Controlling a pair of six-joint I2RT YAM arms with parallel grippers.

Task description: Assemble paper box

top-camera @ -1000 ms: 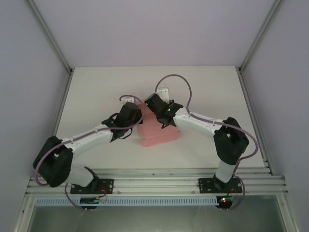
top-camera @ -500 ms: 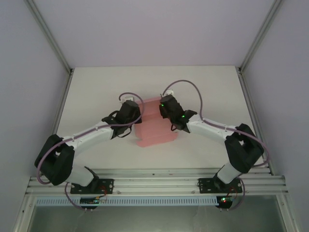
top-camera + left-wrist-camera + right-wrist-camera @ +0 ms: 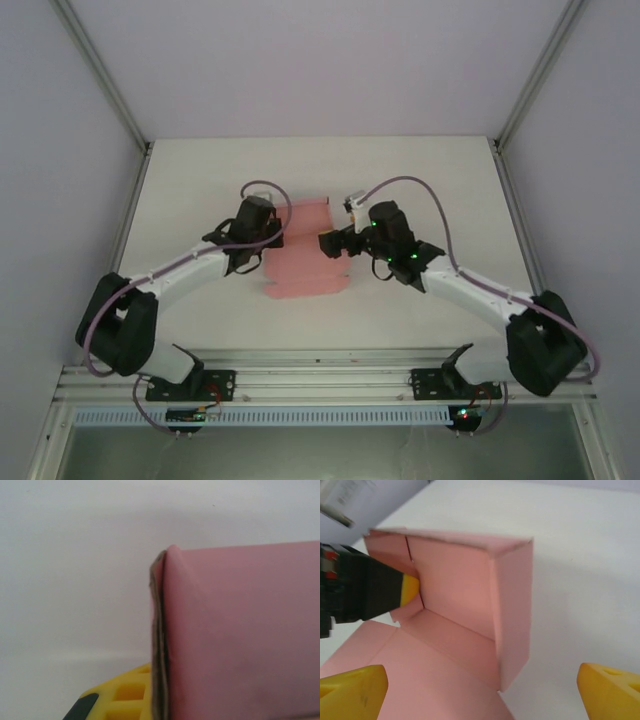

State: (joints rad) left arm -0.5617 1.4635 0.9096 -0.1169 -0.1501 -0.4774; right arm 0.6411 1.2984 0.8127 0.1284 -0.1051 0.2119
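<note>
1. My left fingers are pinched shut on the far-left flap of the pink paper box, which sits half-folded mid-surface.
2. My right fingers are spread wide, holding nothing.
3. The box's upright right wall lies straight ahead between them. The box's long axis runs near-to-far, and my right arm is nearer that wall.

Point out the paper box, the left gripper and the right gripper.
paper box (image 3: 455,575), right wrist view, upright inner wall.
left gripper (image 3: 412,588), right wrist view, fingertips pinching the box.
right gripper (image 3: 332,244), top external view, between its fingertips.
</note>
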